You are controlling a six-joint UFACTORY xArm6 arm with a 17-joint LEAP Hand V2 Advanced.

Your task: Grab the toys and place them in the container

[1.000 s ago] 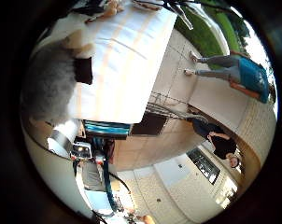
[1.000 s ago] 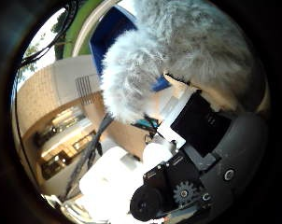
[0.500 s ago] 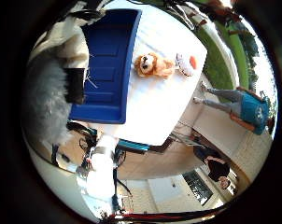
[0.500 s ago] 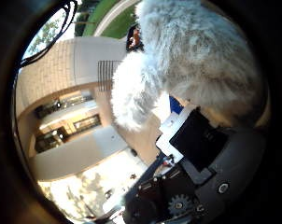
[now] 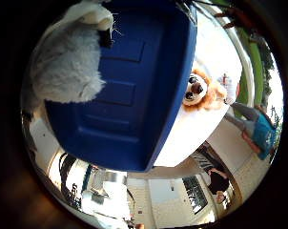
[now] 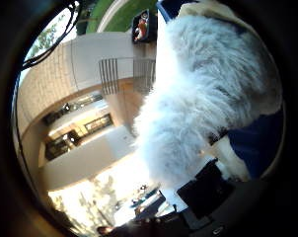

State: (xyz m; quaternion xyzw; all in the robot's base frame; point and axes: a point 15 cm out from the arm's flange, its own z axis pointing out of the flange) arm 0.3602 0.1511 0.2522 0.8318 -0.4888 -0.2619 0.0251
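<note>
A white fluffy plush toy [image 6: 213, 89] fills much of the right thumb side palm view, close against the palm. My hand [image 6: 210, 190] shows as black parts beside it, with fingers curled on the toy. The right little finger side palm view shows the same toy [image 5: 68, 62] hanging over a large open blue container [image 5: 134, 95], which looks empty. A brown and orange plush toy [image 5: 199, 89] lies on the white table [image 5: 209, 43] beside the container.
The container stands on the white table, whose edge runs close past the brown toy. Beyond the table are a paved yard and a brick building [image 6: 75, 118].
The views have swung as the hand moved over the table. The blue container now fills the little finger side view and the brown toy looks nearer. The fluffy toy stays against the palm.
</note>
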